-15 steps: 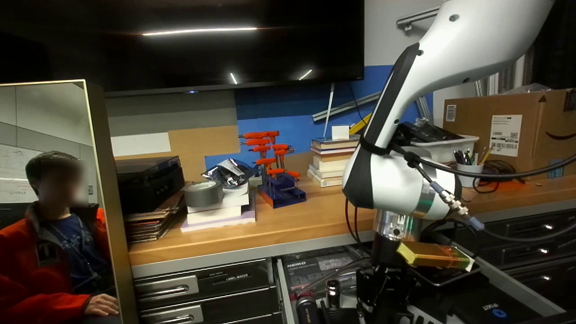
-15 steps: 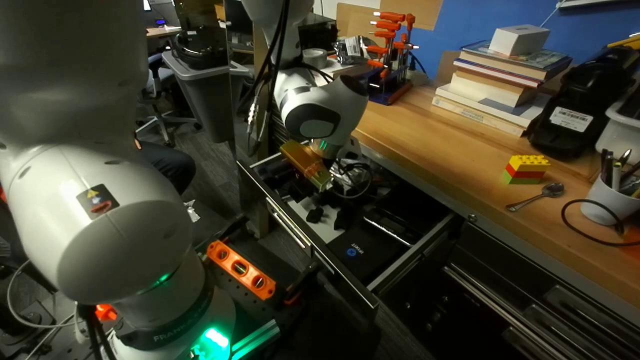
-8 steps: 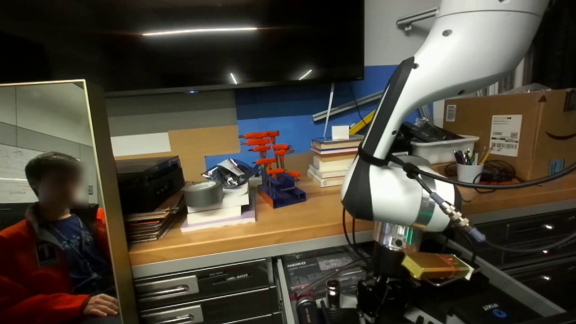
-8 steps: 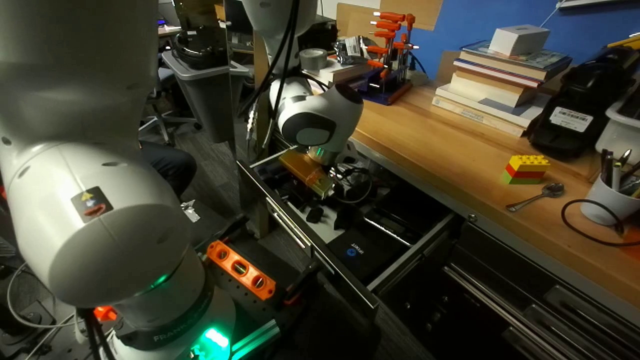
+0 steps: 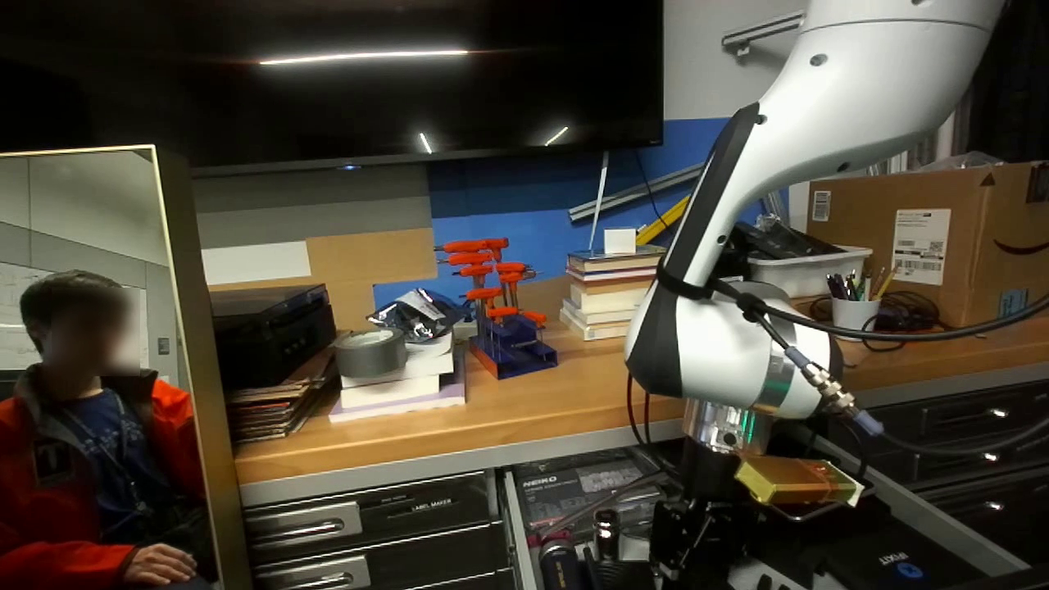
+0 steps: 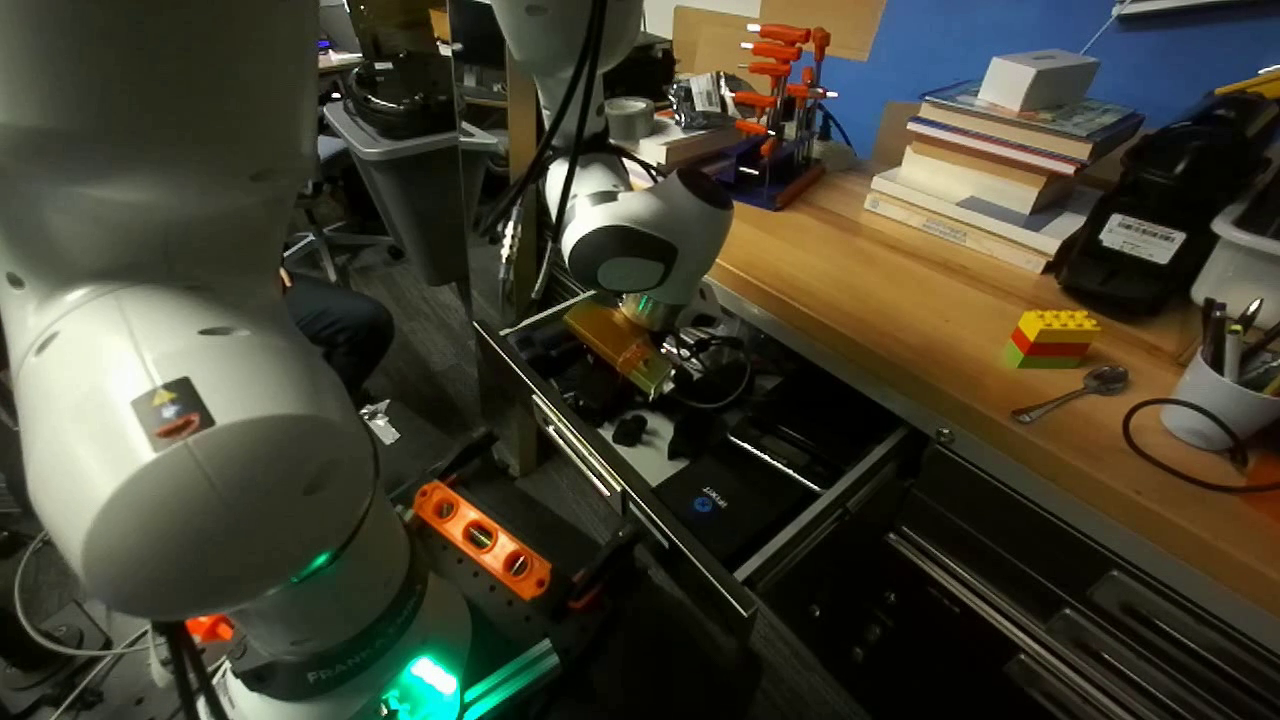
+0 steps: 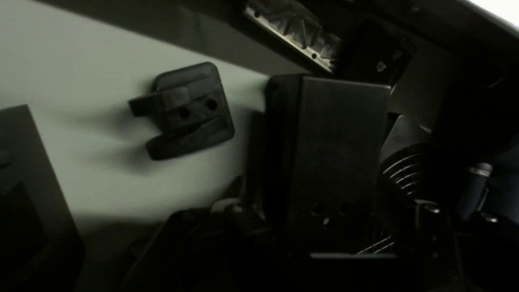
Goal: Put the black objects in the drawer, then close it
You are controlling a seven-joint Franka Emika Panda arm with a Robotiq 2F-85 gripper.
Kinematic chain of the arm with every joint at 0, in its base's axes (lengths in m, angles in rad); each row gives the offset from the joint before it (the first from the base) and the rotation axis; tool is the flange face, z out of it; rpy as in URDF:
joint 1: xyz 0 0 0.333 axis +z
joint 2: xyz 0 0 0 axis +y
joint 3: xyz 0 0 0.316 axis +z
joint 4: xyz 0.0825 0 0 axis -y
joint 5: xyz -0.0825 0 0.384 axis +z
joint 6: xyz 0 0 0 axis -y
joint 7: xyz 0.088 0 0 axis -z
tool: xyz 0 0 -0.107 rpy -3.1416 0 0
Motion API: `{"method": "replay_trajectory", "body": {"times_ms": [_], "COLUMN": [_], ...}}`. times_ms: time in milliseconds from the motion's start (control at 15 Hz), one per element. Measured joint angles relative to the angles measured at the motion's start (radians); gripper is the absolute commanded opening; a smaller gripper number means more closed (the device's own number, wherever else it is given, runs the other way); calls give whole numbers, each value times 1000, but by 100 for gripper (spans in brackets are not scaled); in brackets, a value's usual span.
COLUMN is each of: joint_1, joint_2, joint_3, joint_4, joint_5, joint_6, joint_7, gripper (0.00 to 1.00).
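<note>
The dark drawer [image 6: 822,503] is pulled out, and my gripper [image 7: 330,209] reaches down inside it. A larger black block [image 7: 338,142] lies between the fingers [image 7: 432,209], which stand apart with a gap showing on the right. That region is very dark, so contact on the left finger is unclear. To the left, a smaller black object [image 7: 194,109] with two holes rests on a white sheet. In an exterior view two black pieces, one small [image 6: 630,430] and one beside it [image 6: 690,435], lie in the drawer. Fingertips are hidden in that view by the wrist's gold box [image 6: 620,345].
A black iFixit case [image 6: 735,490] fills the drawer's near end. A dark blue tool [image 5: 561,565] and a black cylinder [image 5: 606,533] stand close to the gripper. The wooden bench edge [image 5: 574,434] runs above the drawer. Cables hang around the wrist.
The arm has lowered slightly inside the drawer, then shifted very slightly to the right in an exterior view. The seated person has leaned to the left. The black pieces have not visibly moved.
</note>
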Motion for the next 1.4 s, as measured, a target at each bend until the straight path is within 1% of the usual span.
{"method": "replay_trajectory", "body": {"times_ms": [133,200,333,400,533,667,800,933,1133,1400], "joint_1": [1,5,38,65,146,265,414,576,810,1085], "joint_2": [0,0,0,0,0,0,0,0,8,52], "joint_3": [6,11,12,12,-2,-50,-142,-269,-499,-807], "joint_4": [7,12,25,34,57,83,109,130,152,174], "joint_5": [0,0,11,12,12,12,10,-12,-101,-231], "joint_6": [0,2,36,57,97,134,161,177,181,145], "joint_7": [32,68,187,263,425,589,746,901,1131,1425], "gripper": [100,100,100,100,100,100,100,100,100,100]}}
